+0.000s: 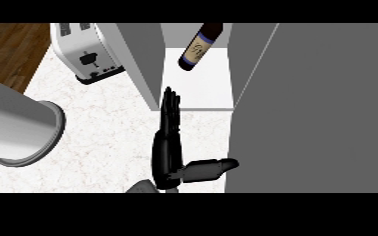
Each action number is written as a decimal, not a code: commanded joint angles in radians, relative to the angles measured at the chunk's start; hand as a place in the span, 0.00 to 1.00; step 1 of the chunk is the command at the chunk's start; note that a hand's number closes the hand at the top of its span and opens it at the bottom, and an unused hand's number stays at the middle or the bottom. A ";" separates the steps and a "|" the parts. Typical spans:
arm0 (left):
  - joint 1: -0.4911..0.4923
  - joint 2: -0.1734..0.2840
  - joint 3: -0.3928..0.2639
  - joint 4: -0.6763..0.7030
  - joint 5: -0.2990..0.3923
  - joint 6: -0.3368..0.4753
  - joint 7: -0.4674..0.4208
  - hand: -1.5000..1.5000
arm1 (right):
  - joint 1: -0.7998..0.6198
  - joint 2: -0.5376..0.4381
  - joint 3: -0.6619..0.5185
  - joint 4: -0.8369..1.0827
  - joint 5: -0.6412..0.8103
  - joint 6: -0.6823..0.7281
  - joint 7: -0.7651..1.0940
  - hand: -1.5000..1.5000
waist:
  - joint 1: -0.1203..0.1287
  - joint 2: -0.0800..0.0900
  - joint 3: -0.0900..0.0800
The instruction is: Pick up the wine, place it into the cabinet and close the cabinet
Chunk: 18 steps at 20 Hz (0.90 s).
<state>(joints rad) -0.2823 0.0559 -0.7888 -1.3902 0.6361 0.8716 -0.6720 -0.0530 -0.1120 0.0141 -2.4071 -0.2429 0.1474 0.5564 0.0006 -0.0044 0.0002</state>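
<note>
The wine bottle [198,47], dark with a pale label, stands tilted inside the open cabinet, on its white shelf [207,92] near the back. My left hand [170,135] is just in front of the shelf's front edge, fingers straight and pointing toward the cabinet, thumb spread to the right. It holds nothing and is clear of the bottle. The cabinet's large door, on the right, stands open. My right hand does not show.
A white toaster [85,55] stands at the back left on the pale counter [111,125]. A large grey round vessel [26,130] sits at the left edge. Wooden floor [18,45] shows beyond the counter's left corner.
</note>
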 commanded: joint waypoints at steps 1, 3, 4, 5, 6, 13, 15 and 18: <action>0.152 0.082 -0.050 -0.154 -0.047 0.054 -0.002 0.00 | 0.065 -0.036 -0.068 -0.145 -0.111 0.021 0.050 0.00 | 0.000 -0.001 0.000; 0.202 0.079 -0.122 -0.279 -0.103 0.141 0.021 0.00 | 0.083 0.010 0.008 -0.092 -0.048 0.018 0.004 0.00 | 0.003 -0.001 0.001; 0.152 0.076 -0.077 -0.280 -0.105 0.146 0.076 0.00 | 0.065 -0.006 0.004 -0.127 -0.053 0.008 0.053 0.00 | -0.001 0.001 0.000; 0.214 0.088 -0.070 -0.285 -0.105 0.104 0.018 0.00 | 0.064 -0.022 -0.040 -0.138 -0.088 0.014 0.051 0.00 | -0.001 0.001 0.000; 0.229 0.072 -0.103 -0.312 -0.127 0.106 0.026 0.00 | 0.020 -0.001 0.013 -0.095 -0.040 -0.004 0.056 0.00 | 0.001 0.002 0.000; 0.347 0.280 -0.117 -0.515 -0.134 0.009 0.064 0.00 | 0.005 -0.018 0.027 -0.095 -0.141 0.029 0.123 1.00 | 0.003 0.001 0.000; 0.315 0.278 -0.117 -0.535 -0.136 0.013 0.107 0.00 | 0.023 -0.048 0.003 -0.072 -0.192 0.090 0.109 1.00 | -0.002 0.002 0.000; 0.410 0.374 -0.147 -0.621 -0.146 -0.031 0.080 0.00 | 0.065 -0.040 0.016 -0.053 -0.155 0.134 0.049 1.00 | 0.002 0.001 0.000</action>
<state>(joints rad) 0.0618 0.3315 -0.9163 -1.8981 0.4961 0.8739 -0.6117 -0.0208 -0.1397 0.0439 -2.4035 -0.2660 0.2424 0.5972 -0.0011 -0.0035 0.0005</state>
